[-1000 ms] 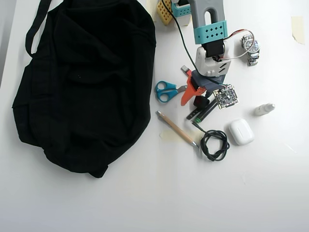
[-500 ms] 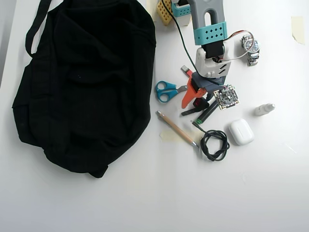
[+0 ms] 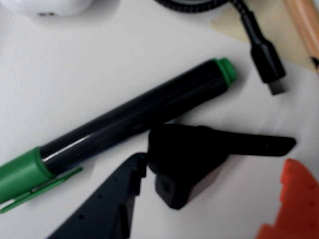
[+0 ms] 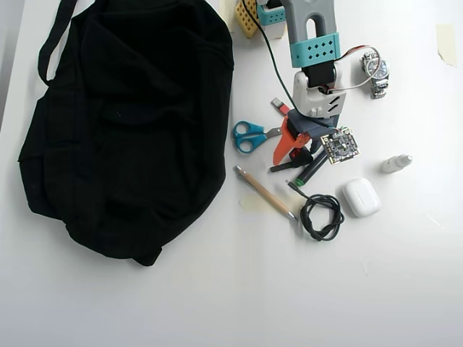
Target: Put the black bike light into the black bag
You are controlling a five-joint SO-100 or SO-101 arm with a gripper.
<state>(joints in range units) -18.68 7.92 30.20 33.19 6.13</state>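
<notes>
Black bag point(image 4: 123, 123) lay slumped over the counter's point(image 4: 231, 296) left half, strap point(image 4: 54, 36) running toward the far-left corner. Right of it, mid-counter: blue-handled scissors point(image 4: 249, 136), then a wooden pencil point(image 4: 264, 192) lying diagonally.

Claw point(image 4: 293, 155) was down just right of the scissors, orange finger point(image 4: 286, 144) on the left, dark finger point(image 3: 107, 204) on the other side. Black bike light point(image 3: 187, 159) sat on the counter between them, thin clip tail point(image 3: 261, 145) sticking out sideways. In the wrist view the dark finger's tip touched the light's body; the orange finger was still apart from it, so the claw was open, not clamped.

Green-capped black marker point(image 3: 129, 117) lay right beside the light. Further right: bare circuit board point(image 4: 339, 144), coiled black cable point(image 4: 321, 216), white earbud case point(image 4: 361, 196), small white bottle point(image 4: 396, 163), and a wristwatch point(image 4: 375, 72) near the far edge.
</notes>
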